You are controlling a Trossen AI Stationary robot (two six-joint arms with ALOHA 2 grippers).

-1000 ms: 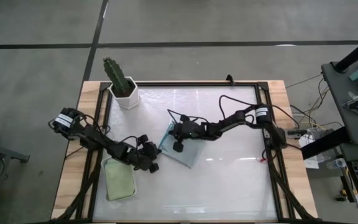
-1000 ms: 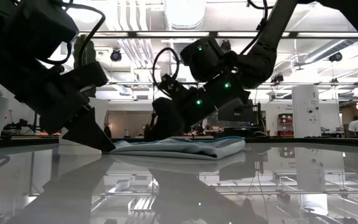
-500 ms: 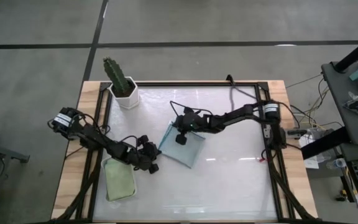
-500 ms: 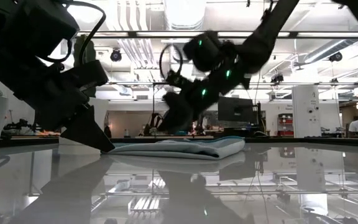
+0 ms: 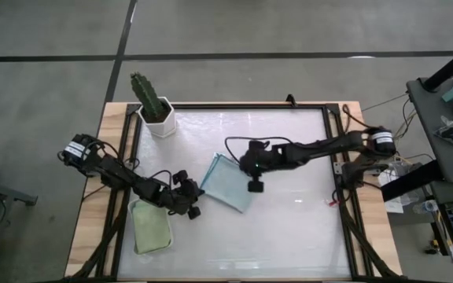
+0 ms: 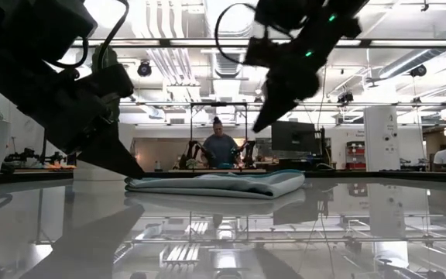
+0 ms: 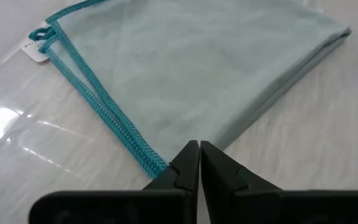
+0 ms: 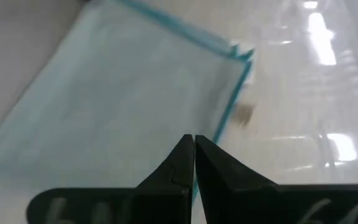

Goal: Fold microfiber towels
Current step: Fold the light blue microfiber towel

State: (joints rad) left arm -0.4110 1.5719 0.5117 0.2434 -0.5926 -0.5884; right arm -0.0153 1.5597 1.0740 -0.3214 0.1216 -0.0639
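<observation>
A pale blue microfiber towel (image 5: pixel 228 182) with teal stitched edges lies folded flat on the glossy table, its tag corner (image 7: pixel 36 50) at the far left. My left gripper (image 5: pixel 194 209) is shut, its tips at the towel's near left corner (image 7: pixel 161 167). My right gripper (image 5: pixel 253 185) is shut and hangs well above the towel's right edge (image 8: pixel 229 118), touching nothing. In the low view it is high over the towel (image 6: pixel 259 125). A sage green towel (image 5: pixel 152 228) lies folded in a white tray. My left gripper has its shut tips (image 7: pixel 199 152) slanting down from the table's left at the towel's near left corner, where the fold meets the stitched edges. I cannot tell whether the tips touch the cloth or stand just above it.
A cactus in a white pot (image 5: pixel 154 106) stands at the far left corner. The white tray (image 5: pixel 136 206) sits at the near left, beside my left arm. The table's right half is bare white surface (image 5: pixel 297 212). A person (image 6: pixel 219 147) is in the room behind the table.
My right gripper has lifted off the towel's far left part, risen high and swung toward the table's right edge, tipping its fingers up from steeply down. It stays shut. The towel lies flat where it was.
</observation>
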